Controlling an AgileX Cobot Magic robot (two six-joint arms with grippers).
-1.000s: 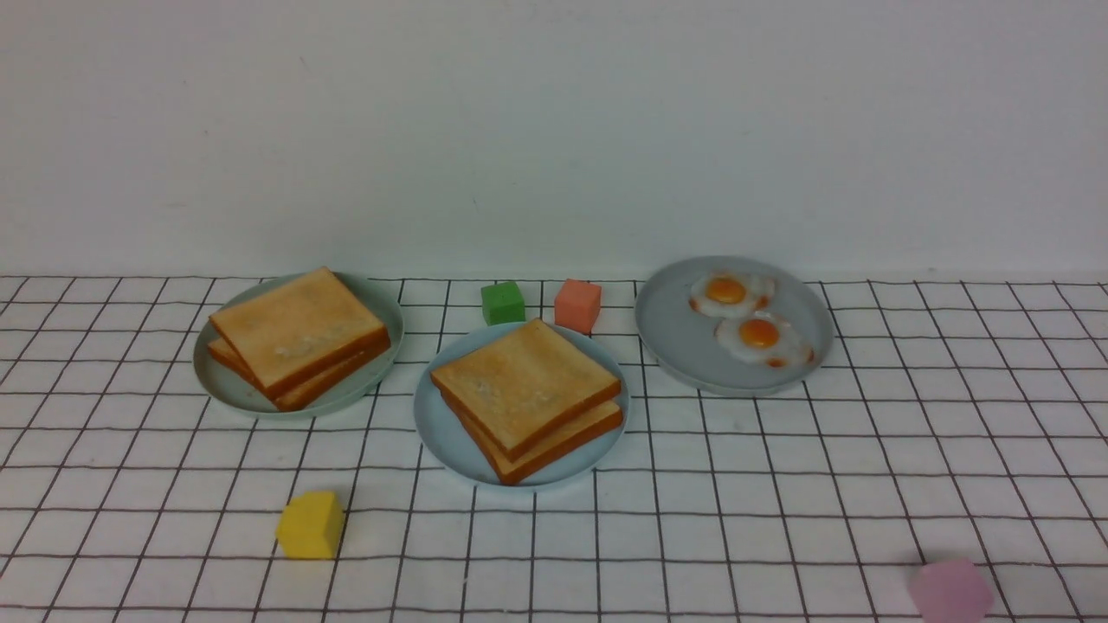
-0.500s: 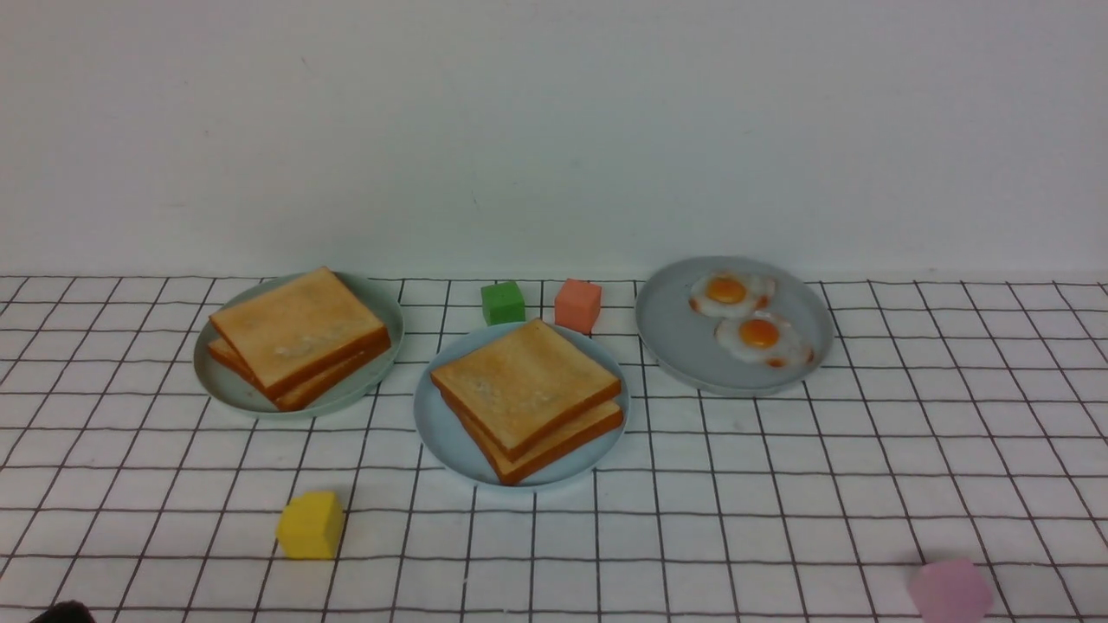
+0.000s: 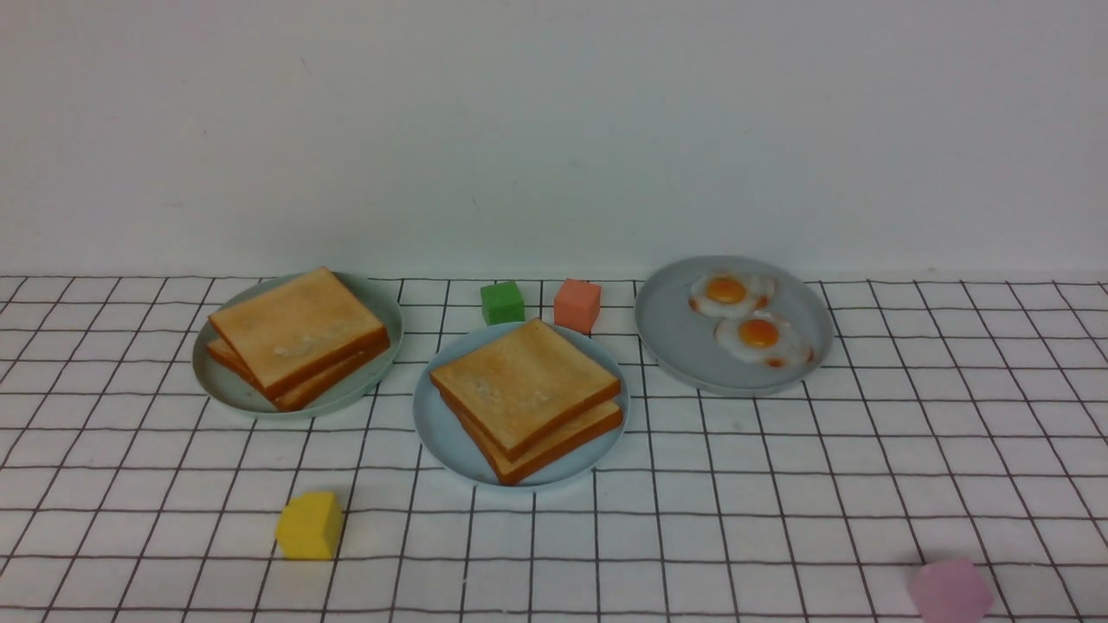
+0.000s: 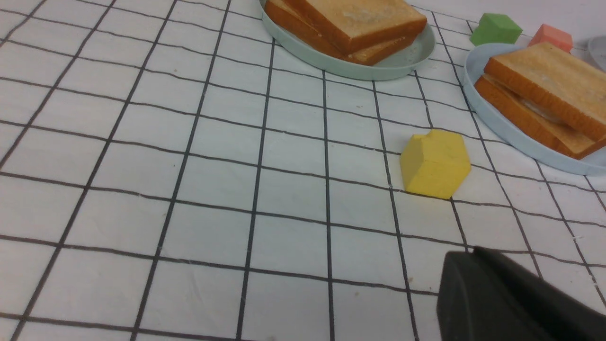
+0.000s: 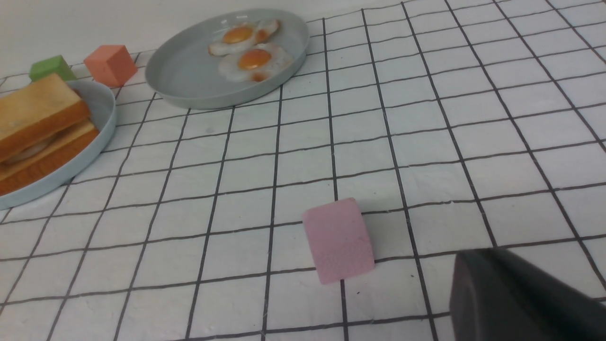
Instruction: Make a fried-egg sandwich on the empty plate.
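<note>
The fried-egg sandwich [image 3: 524, 389] lies on the light sky-blue plate [image 3: 437, 433] at the table's middle: two toast slices stacked, slightly offset. The fried egg shows only as a white sliver between the slices in the left wrist view [image 4: 539, 110] and the right wrist view [image 5: 28, 149]. Neither gripper shows in the front view. My left gripper [image 4: 471, 251] is a dark block low over the cloth, near the yellow cube [image 4: 434, 163], with no gap showing. My right gripper [image 5: 473, 253] looks the same, near the pink cube [image 5: 338, 240]. Both hold nothing.
A grey-green plate [image 3: 225, 389] at the left holds two toast slices [image 3: 299, 333]. A grey plate [image 3: 684, 337] at the right holds two small eggs [image 3: 760, 336]. A green cube [image 3: 502, 303] and a salmon cube [image 3: 577, 305] stand behind the blue plate.
Half a second ago a dark bit of my left arm showed at the front view's bottom left corner; it is out of that view now. The plates, food and cubes have not moved.
</note>
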